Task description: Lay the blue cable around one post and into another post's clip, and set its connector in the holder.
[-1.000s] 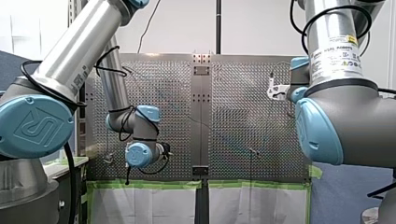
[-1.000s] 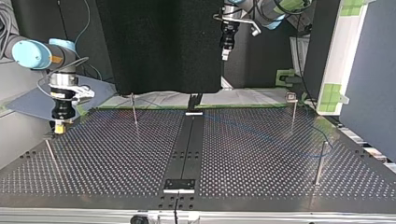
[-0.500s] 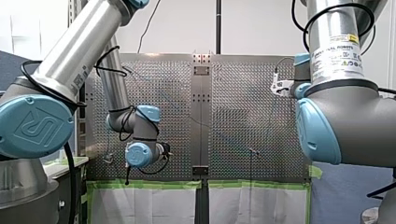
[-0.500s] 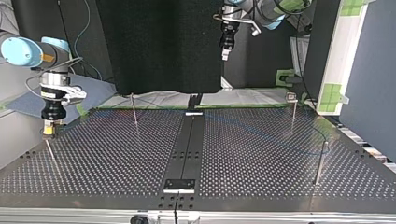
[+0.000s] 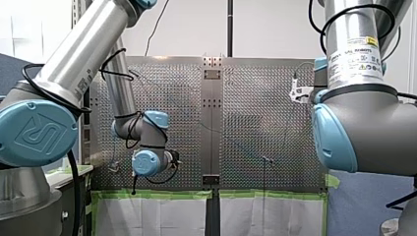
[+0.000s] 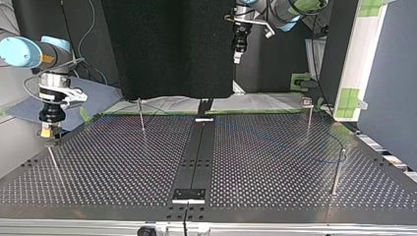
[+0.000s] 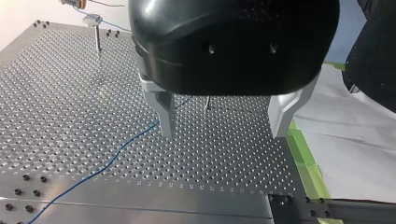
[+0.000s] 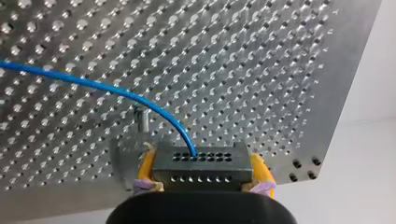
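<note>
Early days, I'd say. The cable (image 8: 112, 88) lies around one post, not in any clip I can spot. Further back, at the top view's left edge, my right claw (image 6: 46, 132) hangs low, pinching the connector (image 8: 201, 163), which isn't in the holder yet. Way back, upper middle, my left claw (image 6: 237, 54) hangs high, spread and empty.

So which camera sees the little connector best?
The right wrist view: the connector sits close up, squeezed in my right pincer, blue cable coming out. The top view shows a far speck; the other two hardly anything.
</note>
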### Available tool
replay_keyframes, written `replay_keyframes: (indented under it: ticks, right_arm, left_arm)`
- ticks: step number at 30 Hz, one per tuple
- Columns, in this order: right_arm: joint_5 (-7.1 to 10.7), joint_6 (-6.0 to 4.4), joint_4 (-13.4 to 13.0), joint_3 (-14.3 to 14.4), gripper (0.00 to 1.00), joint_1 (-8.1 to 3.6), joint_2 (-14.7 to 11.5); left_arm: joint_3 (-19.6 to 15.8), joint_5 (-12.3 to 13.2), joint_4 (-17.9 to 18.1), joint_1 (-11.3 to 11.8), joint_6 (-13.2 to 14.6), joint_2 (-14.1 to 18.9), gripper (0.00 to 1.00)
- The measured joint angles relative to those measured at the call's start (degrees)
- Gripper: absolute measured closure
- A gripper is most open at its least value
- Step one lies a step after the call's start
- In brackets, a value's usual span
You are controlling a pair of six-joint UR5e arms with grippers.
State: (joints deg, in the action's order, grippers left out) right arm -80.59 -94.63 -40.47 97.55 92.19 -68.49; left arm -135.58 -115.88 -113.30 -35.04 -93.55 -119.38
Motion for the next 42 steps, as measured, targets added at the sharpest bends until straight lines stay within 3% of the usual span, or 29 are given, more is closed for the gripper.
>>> replay_keyframes:
  ticks: [9,23,28,34,42]
  right_arm:
    - [-0.97,-0.12,1.1,0.4,1.0,-0.41,0.1]
    - [-2.55,-2.33,3.6,-0.5,1.0,-2.24,1.4]
    - [-2.46,-1.82,6.1,-2.8,1.0,-2.57,3.6]
    - [-0.71,-1.73,7.1,-5.1,1.0,-2.59,5.6]
    - [1.74,-1.88,8.3,-7.0,1.0,-2.66,5.8]
  left_arm:
    - [0.0,0.0,-0.2,0.0,0.0,0.0,0.0]
    - [1.0,-0.1,-2.6,0.0,0.5,0.0,0.0]
    - [1.4,-0.5,-3.3,0.0,0.6,0.0,0.0]
    - [2.0,-0.8,-4.3,0.0,0.6,0.0,0.0]
    - [2.4,-1.0,-4.9,-0.1,0.6,0.0,0.0]
